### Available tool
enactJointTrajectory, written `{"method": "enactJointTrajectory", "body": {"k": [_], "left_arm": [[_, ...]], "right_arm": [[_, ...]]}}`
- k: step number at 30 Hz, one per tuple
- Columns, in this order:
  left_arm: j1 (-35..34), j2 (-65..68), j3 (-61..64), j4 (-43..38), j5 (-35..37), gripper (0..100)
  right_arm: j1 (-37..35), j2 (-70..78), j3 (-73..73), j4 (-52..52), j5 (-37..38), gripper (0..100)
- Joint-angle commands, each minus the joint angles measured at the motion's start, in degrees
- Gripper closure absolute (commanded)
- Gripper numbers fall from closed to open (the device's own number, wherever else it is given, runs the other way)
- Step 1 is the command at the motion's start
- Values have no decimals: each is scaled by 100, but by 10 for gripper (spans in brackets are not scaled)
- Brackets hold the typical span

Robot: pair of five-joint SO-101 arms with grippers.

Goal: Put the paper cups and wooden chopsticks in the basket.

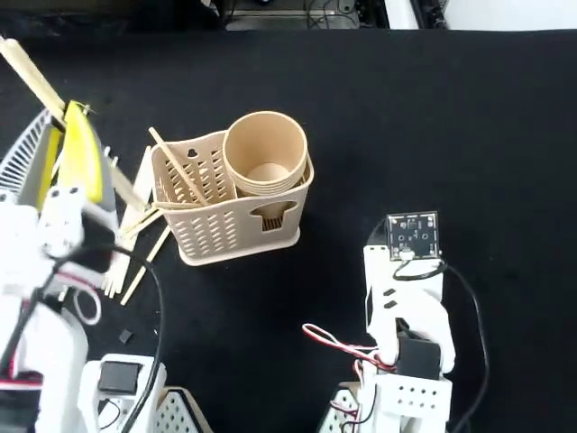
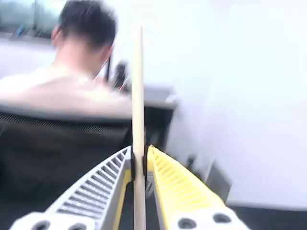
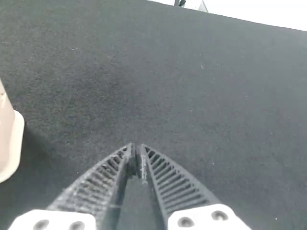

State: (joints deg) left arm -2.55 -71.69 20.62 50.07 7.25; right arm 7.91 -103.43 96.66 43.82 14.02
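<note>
Several chopsticks lie left of the basket, paper cups already inside; left gripper grasps 1 chopstick, right gripper clenched empty.

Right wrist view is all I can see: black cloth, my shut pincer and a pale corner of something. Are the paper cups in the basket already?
Observer: Yes. The paper cups sit stacked inside the basket.
Operator: And the chopsticks, are they all in too?
Observer: No. Several loose chopsticks lie on the table beside the basket, on the side away from your arm.
Operator: What is the other arm holding, if anything?
Observer: The left pincer is shut on one chopstick, lifted off the table.
</note>
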Motion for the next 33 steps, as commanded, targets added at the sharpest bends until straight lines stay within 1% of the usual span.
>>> {"method": "enactJointTrajectory", "body": {"k": [1, 5, 9, 12, 14, 19, 21, 24, 25, 28, 33], "left_arm": [[365, -448, 629, -862, 123, 971], [365, -422, 1262, -1275, 123, 971], [374, -413, 2097, -2013, 185, 971], [374, -457, 2659, -2497, 615, 971], [365, -457, 2923, -2655, 730, 971], [374, -440, 3196, -2681, 756, 966], [374, -440, 3222, -2593, 738, 940], [382, -457, 3002, -1943, 782, 830], [382, -457, 2853, -1688, 782, 811], [382, -413, 2466, -1196, 774, 806], [382, -457, 2079, -835, 738, 805]], "right_arm": [[-44, -374, -22, -62, 0, 977], [-44, -374, -22, -62, 0, 977], [-44, -374, -22, -62, 0, 977], [-44, -374, -22, -62, 0, 977], [-44, -374, -22, -62, 0, 977], [-44, -374, -22, -62, 0, 977], [-44, -374, -22, -62, 0, 977], [-44, -374, -22, -62, 0, 977], [-44, -374, -22, -62, 0, 977], [-44, -374, -22, -62, 0, 977], [-44, -374, -22, -62, 0, 977]]}}
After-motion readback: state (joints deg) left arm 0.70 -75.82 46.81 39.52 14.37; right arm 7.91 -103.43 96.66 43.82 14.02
